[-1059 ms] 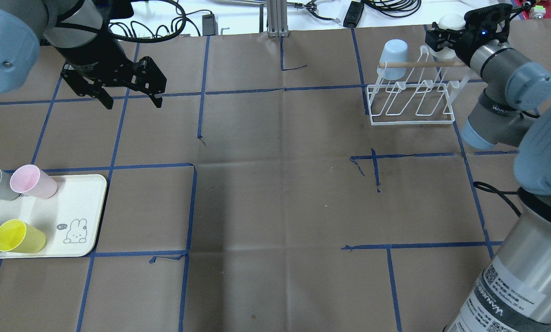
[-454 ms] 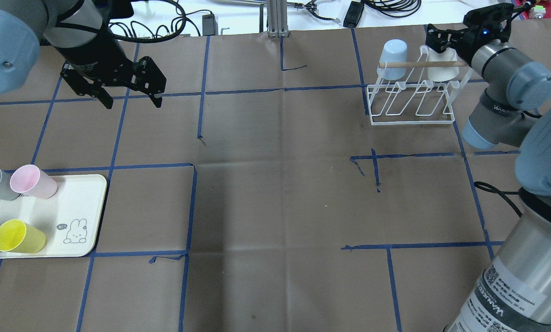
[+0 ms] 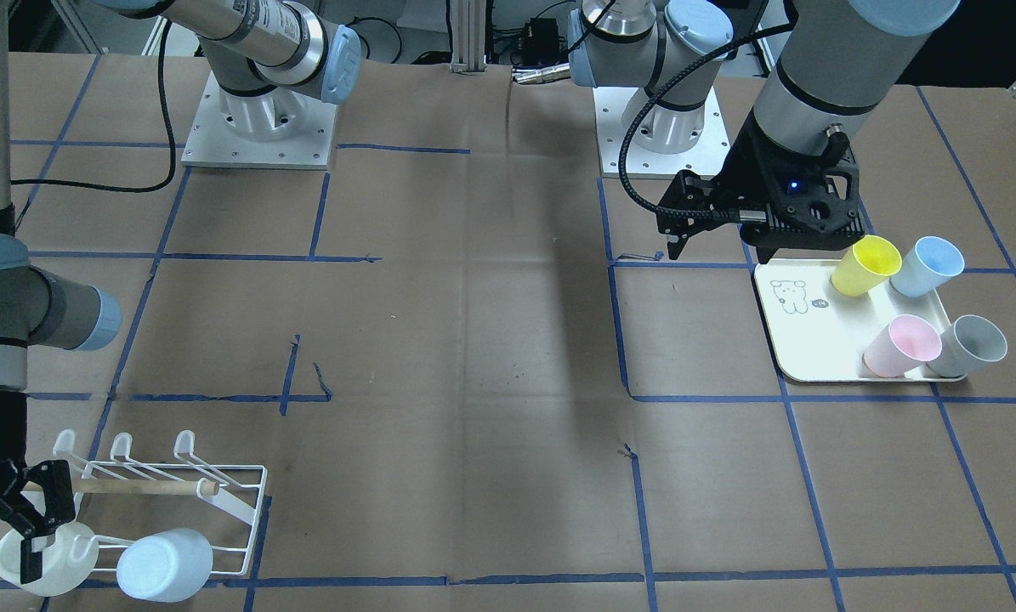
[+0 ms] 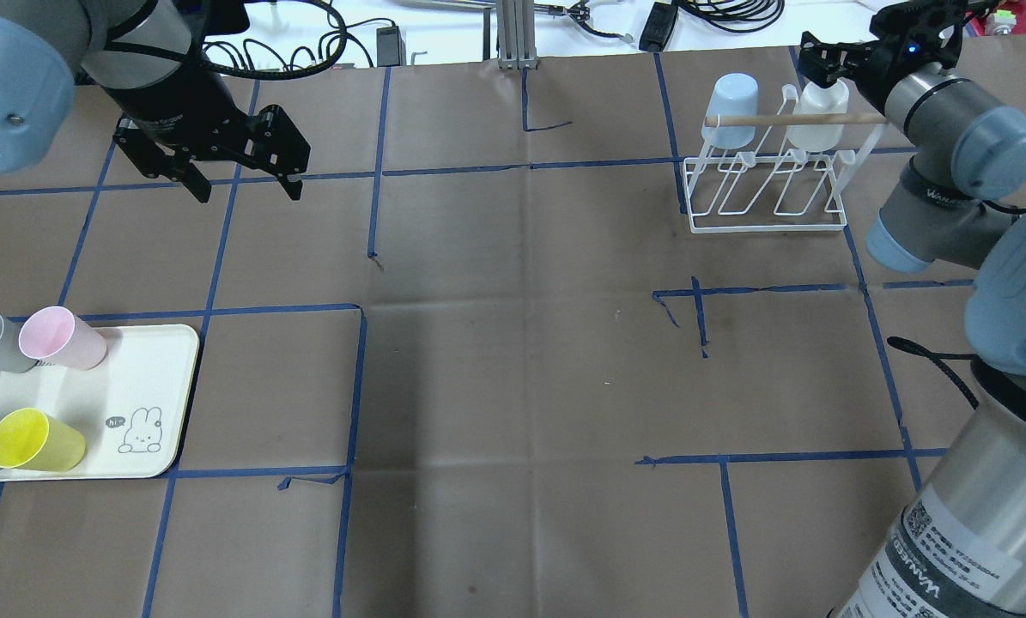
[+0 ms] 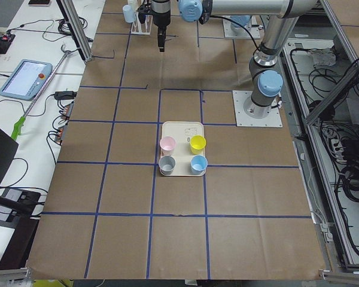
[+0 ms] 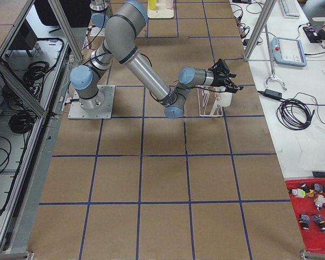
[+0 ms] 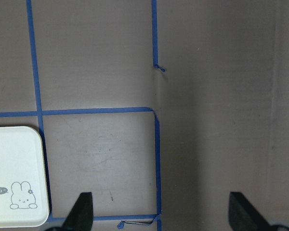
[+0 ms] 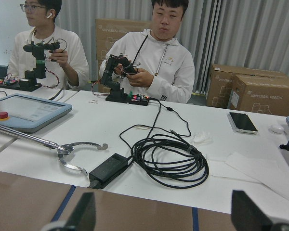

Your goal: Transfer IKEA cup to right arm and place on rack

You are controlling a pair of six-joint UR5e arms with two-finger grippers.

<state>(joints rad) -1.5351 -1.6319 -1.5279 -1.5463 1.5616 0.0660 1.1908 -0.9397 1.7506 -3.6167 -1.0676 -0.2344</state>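
We log white cup (image 4: 824,101) on rack (image 4: 761,120) at 2 o'clock; right gripper (image 4: 826,64) wide, empty, left gripper (image 4: 246,190) too. Likely light, stiff, slick: pinch mid-wall.

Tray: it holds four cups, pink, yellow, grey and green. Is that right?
Not green. The exterior front-facing view shows the tray holding four cups: a pink cup, a yellow cup, a grey cup and a pale blue cup.

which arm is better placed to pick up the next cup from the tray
Left. The left gripper hangs open and empty on the tray's side of the table. The right gripper is far across the table at the rack, open by the white cup.
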